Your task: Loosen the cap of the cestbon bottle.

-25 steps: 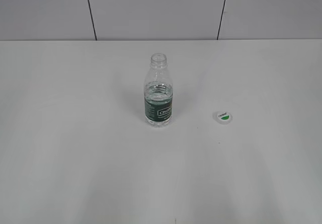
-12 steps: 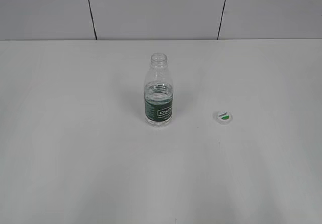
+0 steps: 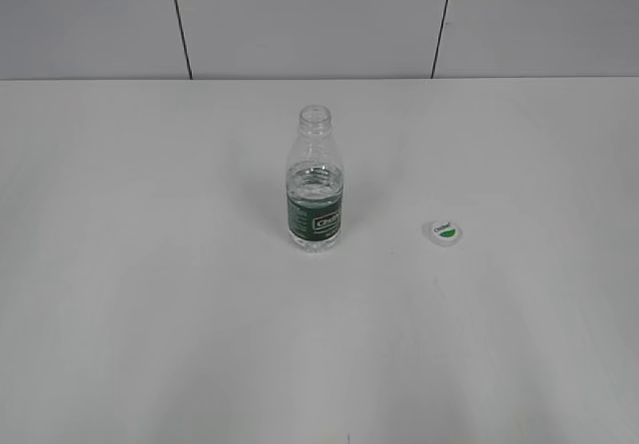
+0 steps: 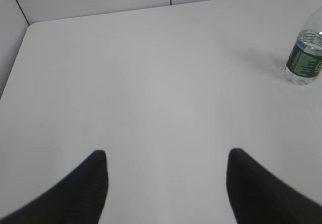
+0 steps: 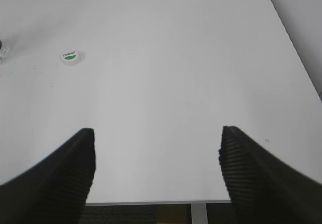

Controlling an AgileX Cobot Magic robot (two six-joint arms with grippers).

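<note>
both grippers gape wide; cap (image 3: 443, 231) lies apart from seemingly open cestbon bottle (image 3: 317, 187).

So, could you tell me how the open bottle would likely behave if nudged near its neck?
The cestbon bottle stands tall on a narrow base, so it would probably tip. With its cap off on the table, water could spill. The thin clear plastic likely flexes.

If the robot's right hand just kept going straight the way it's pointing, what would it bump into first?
Probably nothing but bare table. The right hand is open and aimed across empty surface; the cap lies well off to its left, and the cestbon bottle farther left still. Depth is hard to judge from here.
</note>
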